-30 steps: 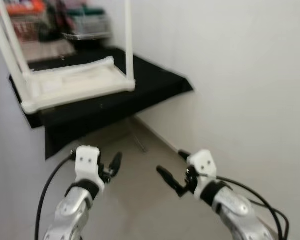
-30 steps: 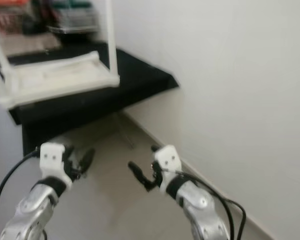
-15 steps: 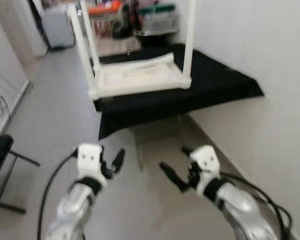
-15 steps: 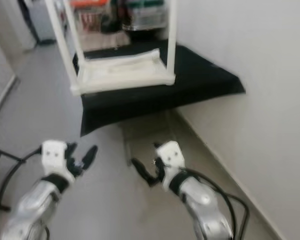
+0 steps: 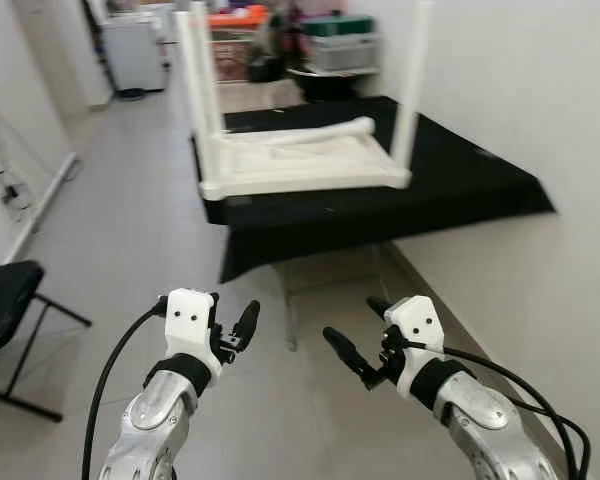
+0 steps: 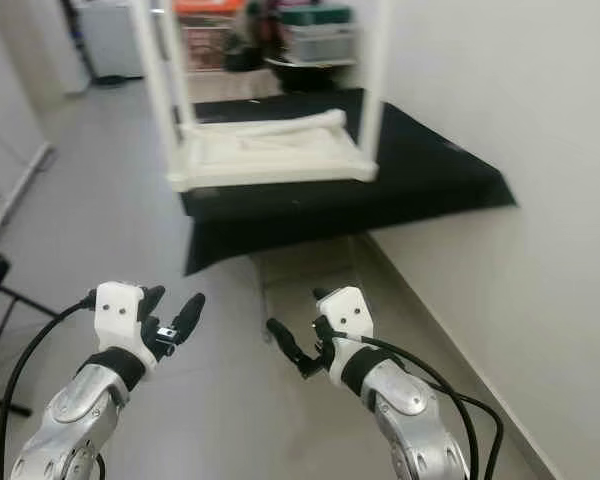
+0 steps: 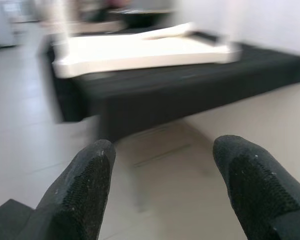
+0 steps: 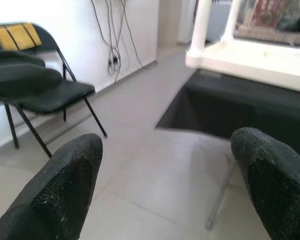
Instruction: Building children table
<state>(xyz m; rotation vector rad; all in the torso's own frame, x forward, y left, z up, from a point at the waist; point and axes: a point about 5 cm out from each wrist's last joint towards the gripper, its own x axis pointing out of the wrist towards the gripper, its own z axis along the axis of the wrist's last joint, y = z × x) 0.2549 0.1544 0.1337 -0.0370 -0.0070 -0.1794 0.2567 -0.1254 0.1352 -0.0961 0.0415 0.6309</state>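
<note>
— What takes up most of the room ahead?

— A work table draped in a black cloth [image 5: 450,190], pushed against the white wall [image 5: 540,120] on the robot's right, standing on a grey tiled floor [image 5: 120,240]. Thin metal legs show under the cloth's edge.

— And the children's table?

— The white children's table [image 5: 300,165] lies upside down on that black cloth, toward the near left part of it. Its top is face down, so the shallow underside with a raised rim faces up. Slim white legs [image 5: 412,80] stand up from the corners and run out of the top of the picture. The plastic looks smooth and all one colour, with rounded corners.

— Anything else around?

— A black folding chair [image 8: 35,85] stands by the left wall, cables hanging down the wall behind it. Far back, past the table, there are blurred storage boxes [image 5: 335,45] in orange and green.

— Where are the grippers?

— Both are raised low in front of the robot, over bare floor, well short of the table. The left gripper [image 5: 230,335] has its two black fingers spread apart, holding nothing. The right gripper [image 5: 360,345] is likewise parted and empty; its wrist view shows a wide gap between the pads [image 8: 65,175].
</note>
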